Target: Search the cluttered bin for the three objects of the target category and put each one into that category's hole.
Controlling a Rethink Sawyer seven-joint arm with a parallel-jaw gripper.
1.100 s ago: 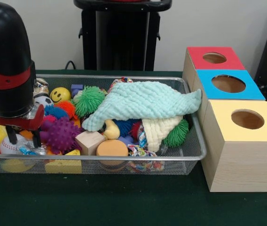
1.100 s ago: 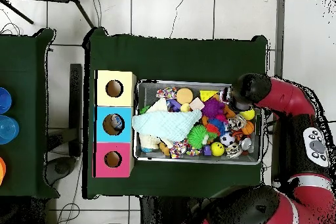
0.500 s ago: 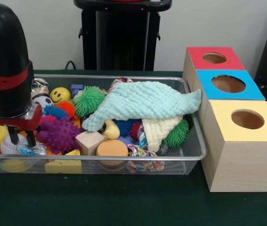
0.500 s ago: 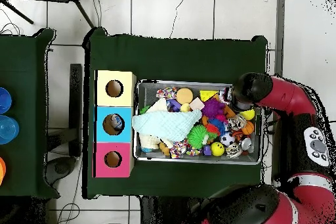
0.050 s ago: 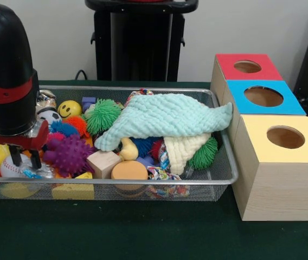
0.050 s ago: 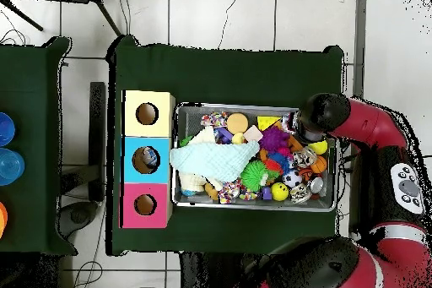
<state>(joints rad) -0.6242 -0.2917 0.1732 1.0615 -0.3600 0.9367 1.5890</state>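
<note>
A wire bin (image 5: 143,184) holds several toys: a purple spiky ball (image 5: 68,153), a baseball (image 5: 8,169), a yellow smiley ball (image 5: 69,109), a wooden cube (image 5: 103,162) and a mint cloth (image 5: 165,116) draped over the middle. My gripper (image 5: 26,160) is down in the bin's left end in the front view, between the baseball and the purple spiky ball. Its fingers (image 5: 36,159) stand narrow with a clear plastic-wrapped item (image 5: 29,154) between them. In the overhead view the arm (image 6: 322,116) covers the bin's upper right corner and hides the gripper's fingers.
Three wooden boxes with round holes stand beside the bin: red top (image 5: 246,66), blue top (image 5: 263,96), yellow top (image 5: 285,137). A green fuzzy ball (image 5: 102,115) and an orange disc (image 5: 129,170) lie mid-bin. The bin's wire walls (image 6: 253,207) hem the gripper in.
The fingers have drawn closer together since one second ago. Nothing has moved in the last half second.
</note>
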